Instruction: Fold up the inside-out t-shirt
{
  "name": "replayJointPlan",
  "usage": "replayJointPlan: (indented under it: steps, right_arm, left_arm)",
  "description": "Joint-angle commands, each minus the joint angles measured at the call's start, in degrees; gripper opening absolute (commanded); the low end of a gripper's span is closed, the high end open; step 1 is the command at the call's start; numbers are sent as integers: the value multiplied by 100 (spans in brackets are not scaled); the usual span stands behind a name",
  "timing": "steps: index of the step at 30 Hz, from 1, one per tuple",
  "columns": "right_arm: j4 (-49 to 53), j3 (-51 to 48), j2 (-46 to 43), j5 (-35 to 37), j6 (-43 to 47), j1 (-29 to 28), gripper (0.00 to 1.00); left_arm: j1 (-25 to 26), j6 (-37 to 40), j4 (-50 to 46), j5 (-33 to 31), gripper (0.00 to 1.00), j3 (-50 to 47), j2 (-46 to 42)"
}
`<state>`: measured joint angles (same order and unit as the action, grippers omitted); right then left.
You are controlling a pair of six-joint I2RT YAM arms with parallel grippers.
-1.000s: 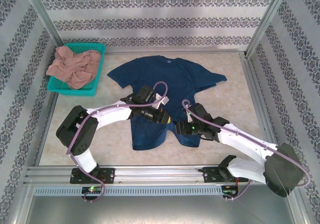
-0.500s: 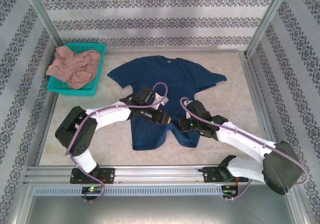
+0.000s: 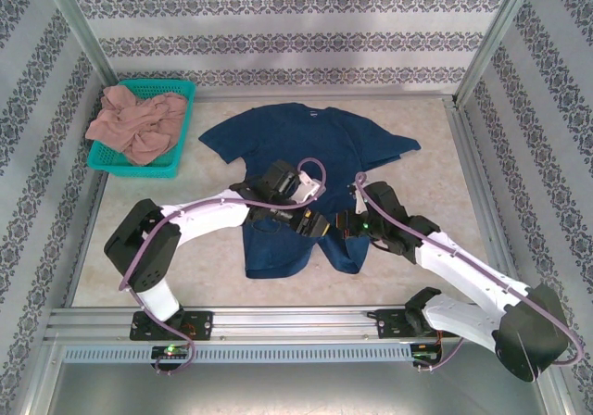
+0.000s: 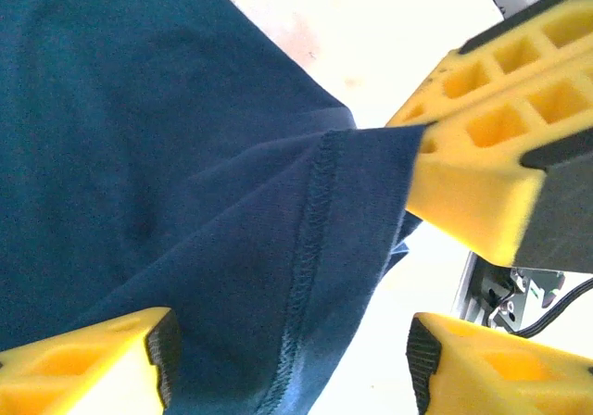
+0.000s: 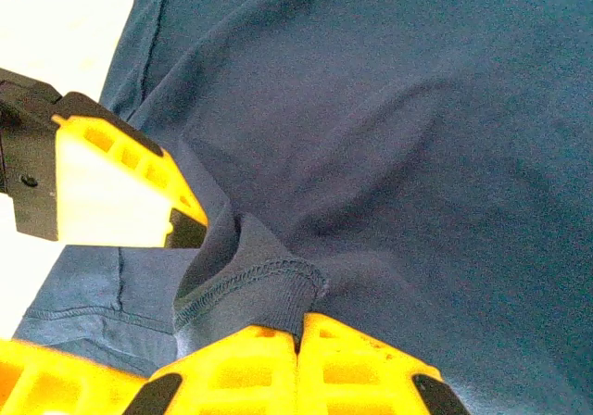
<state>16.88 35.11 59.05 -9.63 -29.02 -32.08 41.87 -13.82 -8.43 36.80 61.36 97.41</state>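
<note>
Navy t-shirt (image 3: 306,142) lies mostly flat mid-counter (image 3: 435,193), folding apparently barely begun: right fingers (image 5: 371,364) pinch its lower hem, left fingers (image 4: 83,364) stand wide astride that edge.

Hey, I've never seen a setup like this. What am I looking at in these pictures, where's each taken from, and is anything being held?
These are two white robot arms, left and right, bolted to a table, each ending in a yellow two-finger gripper. The wide picture looks down from overhead; the close-ups come from wrist cameras. A navy t-shirt lies on the table; a teal basket at far left holds a pinkish garment. The right gripper is shut, pinching a fold of the hem. The left gripper is open, fingers either side of the hem, gripping nothing.
</note>
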Motion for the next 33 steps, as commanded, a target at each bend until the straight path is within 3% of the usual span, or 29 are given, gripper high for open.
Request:
replayJointPlan:
  steps: [1,8,13,19,22,25,27,30,33]
  right_arm:
    - [-118,-75,-87,-327,-270,149,0]
    - [-314,-92,-188,-849,-569,428,0]
    - [-323,-123,-283,-896,-637,465,0]
    - [-89,-145,-439,-681,-453,536,0]
    - [149,-102,-521,-371,-298,494,0]
    - [357,-97,-735,81,-104,180,24]
    - [252,-233,-926,304,14,-280,36]
    - [-310,-701,-1060,450,-141,-986,43]
    - [-917,-968,-844,610,-123,-1540,44]
  left_arm:
    - [160,321,136,-38,73,106,43]
    - [303,499,61,-796,78,280,192]
    - [331,547,-64,-1305,73,523,346]
    - [234,539,-299,-1328,33,631,297]
    - [21,245,-289,-872,13,560,148]
    - [-294,-354,10,-238,0,317,-118]
    - [-468,-714,117,10,0,211,-265]
    - [-573,-820,-68,85,0,220,-400]
    - [-639,-797,-279,21,0,286,-441]
